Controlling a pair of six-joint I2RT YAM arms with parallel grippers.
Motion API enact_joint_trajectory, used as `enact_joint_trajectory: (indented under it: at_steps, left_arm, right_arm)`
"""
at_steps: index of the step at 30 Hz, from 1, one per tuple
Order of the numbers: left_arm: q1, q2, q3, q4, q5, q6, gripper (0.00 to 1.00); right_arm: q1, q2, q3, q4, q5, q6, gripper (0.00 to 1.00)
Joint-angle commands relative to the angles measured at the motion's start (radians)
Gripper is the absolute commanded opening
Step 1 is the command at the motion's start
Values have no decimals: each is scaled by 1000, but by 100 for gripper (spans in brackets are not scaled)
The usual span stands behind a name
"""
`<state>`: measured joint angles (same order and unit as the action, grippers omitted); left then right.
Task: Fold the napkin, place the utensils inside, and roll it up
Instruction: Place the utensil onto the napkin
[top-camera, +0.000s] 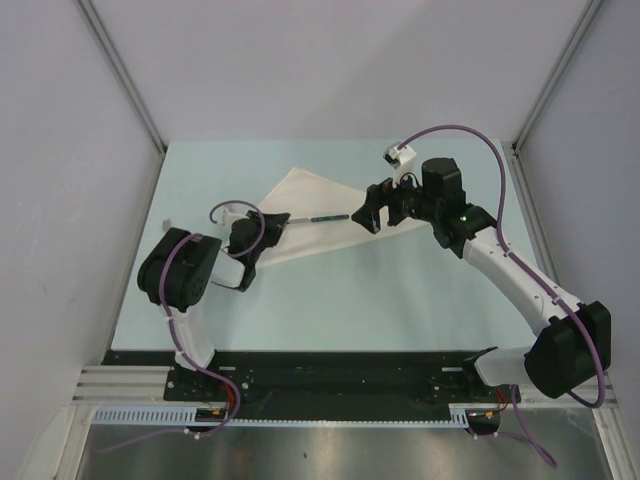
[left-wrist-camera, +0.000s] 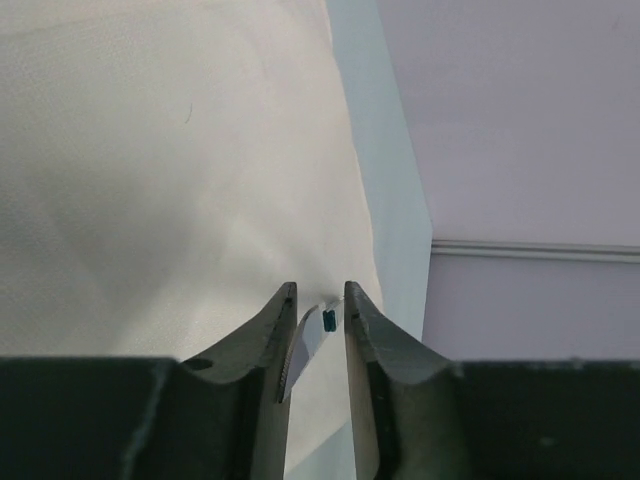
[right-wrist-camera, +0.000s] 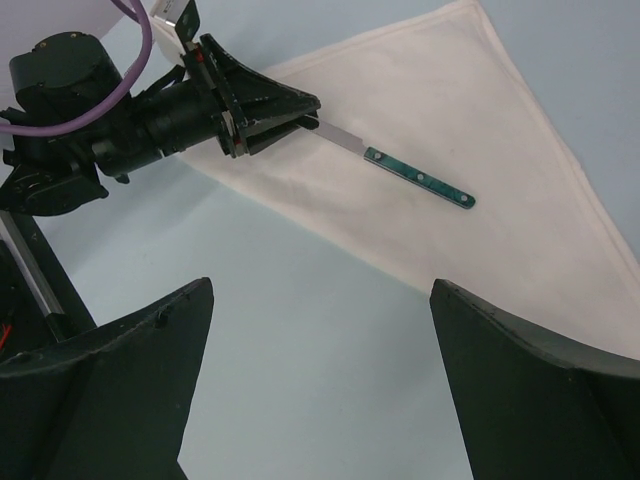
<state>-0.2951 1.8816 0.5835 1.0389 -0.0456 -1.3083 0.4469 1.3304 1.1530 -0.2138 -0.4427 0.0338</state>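
- Top external: the napkin, folded to a triangle, lies mid-worktop. The knife sits over it, blade end inside the left claw, handle pointing toward the right claw.
- Left wrist: the jaws stand slightly parted, and the blade leans on one finger with a gap beside it (loose, I judge, not pinched). If the claw backs away skewed, the blade may snag, dragging the knife off-line or rucking the cloth.
- Right wrist: the right claw gapes wide, empty, near the napkin's edge. A low approach could catch and unfold it.
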Motion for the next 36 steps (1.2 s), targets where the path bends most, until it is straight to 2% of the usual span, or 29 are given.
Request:
enact_joint_trajectory:
  at_steps: [1, 2, 4, 5, 9, 11, 15, 17, 21, 27, 31, 36]
  left_arm:
    - [5, -13, 38, -62, 3, 10, 34]
    - [10, -19, 39, -72, 3, 14, 41]
    - [13, -35, 42, -105, 1, 18, 49]
    - [17, -42, 42, -118, 3, 21, 60]
    - [34, -91, 24, -207, 22, 30, 71]
    - [56, -142, 4, -237, 29, 37, 80]
    - [103, -263, -43, -360, 81, 66, 90]
    - [126, -349, -48, -404, 99, 102, 92]
    - [140, -500, -25, -624, 96, 208, 94]
    - [230, -720, 33, -906, -34, 468, 99]
    - [295, -750, 111, -1033, -103, 628, 100]
    - [462, -624, 255, -1166, 38, 774, 100]
  right_arm:
    - [-5, -34, 11, 24, -7, -3, 95]
    - [-5, -36, 11, 24, -8, -3, 95]
    - [-5, -33, 11, 22, -8, -5, 95]
    - [-4, -31, 11, 22, -8, -3, 95]
    - [-5, -27, 13, 22, -8, -5, 95]
    - [-5, -27, 13, 24, -10, -3, 95]
    - [-4, -27, 11, 30, -10, -2, 96]
    - [-5, -27, 10, 34, -13, 0, 95]
    - [-4, -22, 8, 42, -24, 6, 95]
    - [-4, -33, 7, 44, -19, 6, 95]
    - [-2, 31, 20, 60, 21, 28, 96]
    - [45, 222, 134, 5, 99, 52, 95]
